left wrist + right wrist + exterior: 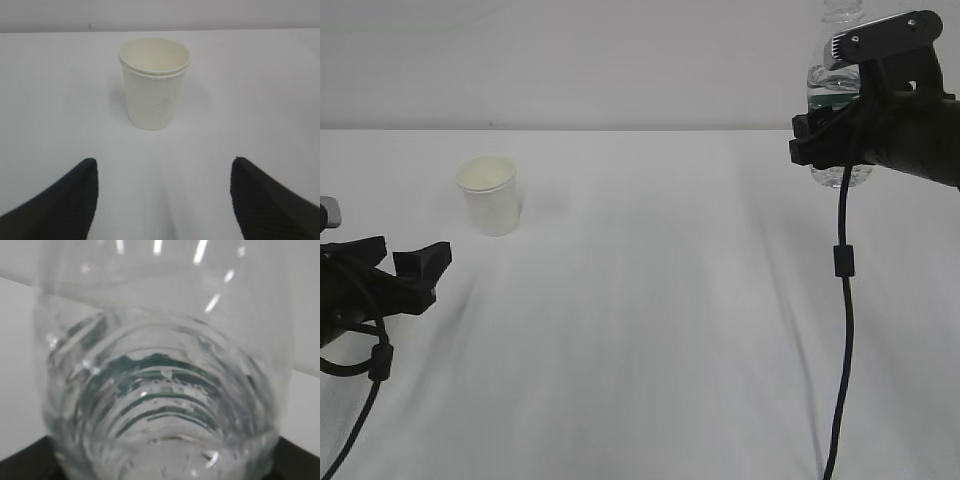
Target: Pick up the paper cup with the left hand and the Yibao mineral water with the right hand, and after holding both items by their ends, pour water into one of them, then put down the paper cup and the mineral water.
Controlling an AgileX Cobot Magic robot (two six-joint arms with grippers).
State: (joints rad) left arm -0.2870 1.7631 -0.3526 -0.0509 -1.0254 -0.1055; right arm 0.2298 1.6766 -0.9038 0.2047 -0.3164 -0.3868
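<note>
On the bench: bottle up, cup not yet picked.
My right tool (pixel 835 125) is clenched on the Yibao mineral water (pixel 832 95), lifted clear at upper right; my left tool (pixel 162 195) sits released, spread wide and apart from the paper cup (pixel 154 82), which stands upright on the white bench (pixel 650 300). I judge cup pickup, pouring and set-down all remain.

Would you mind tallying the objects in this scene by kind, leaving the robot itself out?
Paper cup: 1
Water bottle: 1
Total: 2
</note>
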